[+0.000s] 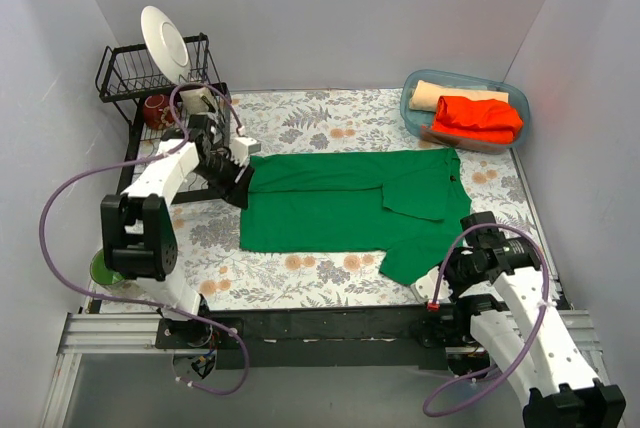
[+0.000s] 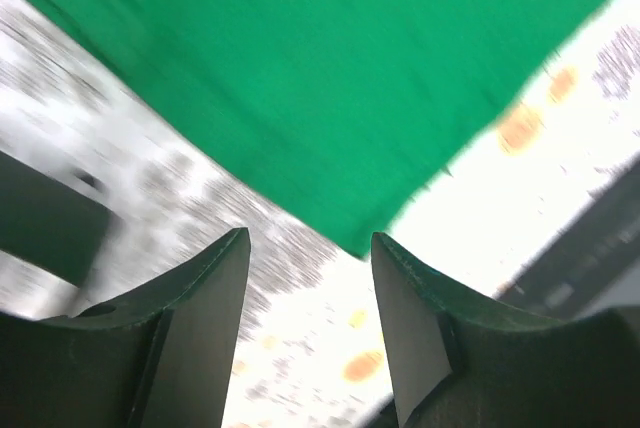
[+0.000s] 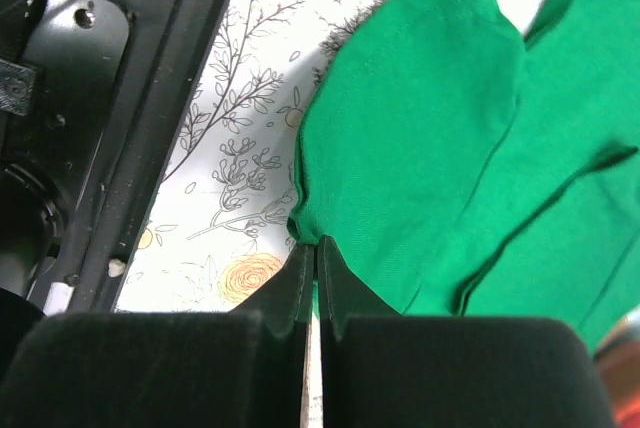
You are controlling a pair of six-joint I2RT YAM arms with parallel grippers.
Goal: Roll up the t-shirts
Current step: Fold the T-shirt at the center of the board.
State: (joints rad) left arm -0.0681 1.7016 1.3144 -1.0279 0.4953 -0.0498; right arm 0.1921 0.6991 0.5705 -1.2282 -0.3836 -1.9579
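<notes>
Green tee (image 1: pixel 330 218) spread flat on the table (image 1: pixel 300 283) — a gripper at each end.
The left gripper (image 2: pixel 309 235) hovers at the tee's left edge, jaws moderately apart with nothing between them. The tee's near corner lies just past the fingertips, though that wrist view is blurred. The right gripper (image 3: pixel 310 246) is at the tee's near right sleeve, jaws pressed together. It seems to nip the sleeve's edge — the tips hide the contact itself. The tee's far right sleeve is folded in over its body. Beyond the tee's far right corner stands a bin (image 1: pixel 412 113) holding the orange tee (image 1: pixel 482 116) and, touching it from behind, the tan tee (image 1: pixel 448 95).
</notes>
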